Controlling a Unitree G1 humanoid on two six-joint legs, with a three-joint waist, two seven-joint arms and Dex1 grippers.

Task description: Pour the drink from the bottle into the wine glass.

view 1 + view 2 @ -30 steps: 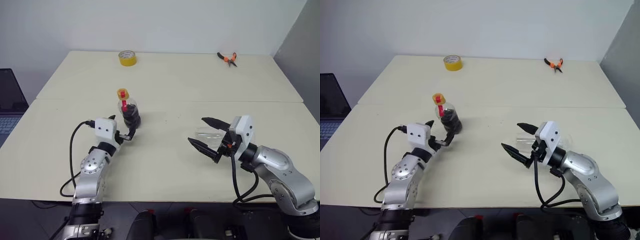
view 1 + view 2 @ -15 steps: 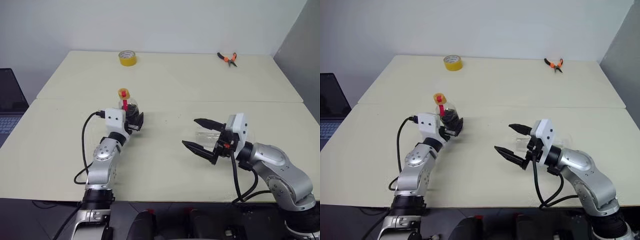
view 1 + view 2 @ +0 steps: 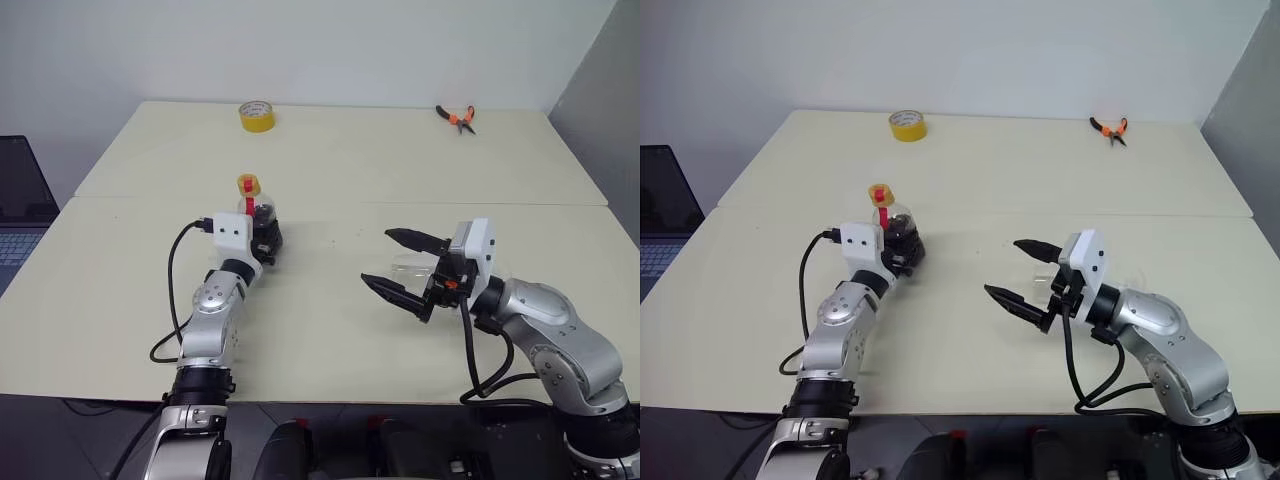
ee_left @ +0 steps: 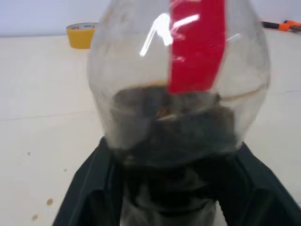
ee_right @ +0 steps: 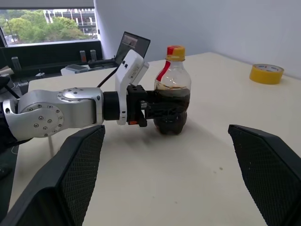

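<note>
A: In the head views, what is the left gripper (image 3: 266,237) doing?

B: It is reaching level over the bench (image 3: 330,160), and its fingers are clasping the narrower middle of the bottle (image 3: 259,222). The bottle is standing upright near the middle left of the bench, with the dark drink (image 3: 264,236) filling its lower part.

A: And the right gripper (image 3: 402,268)?

B: Its fingers are standing wide apart and are grasping nothing. The wine glass (image 3: 412,266) is lying on its side on the bench, just behind them. A yellow tape roll (image 3: 255,116) and orange pliers (image 3: 456,117) are resting at the far edge.

A: What is the left wrist view showing?

B: The bottle (image 4: 181,89) is sitting very close between the black fingers (image 4: 89,188), which are touching its two sides.

A: And the right wrist view?

B: The left gripper (image 5: 162,107) is gripping the bottle (image 5: 172,92) from the side, while the right arm's own fingers (image 5: 66,176) are spreading wide, well apart from it.
</note>
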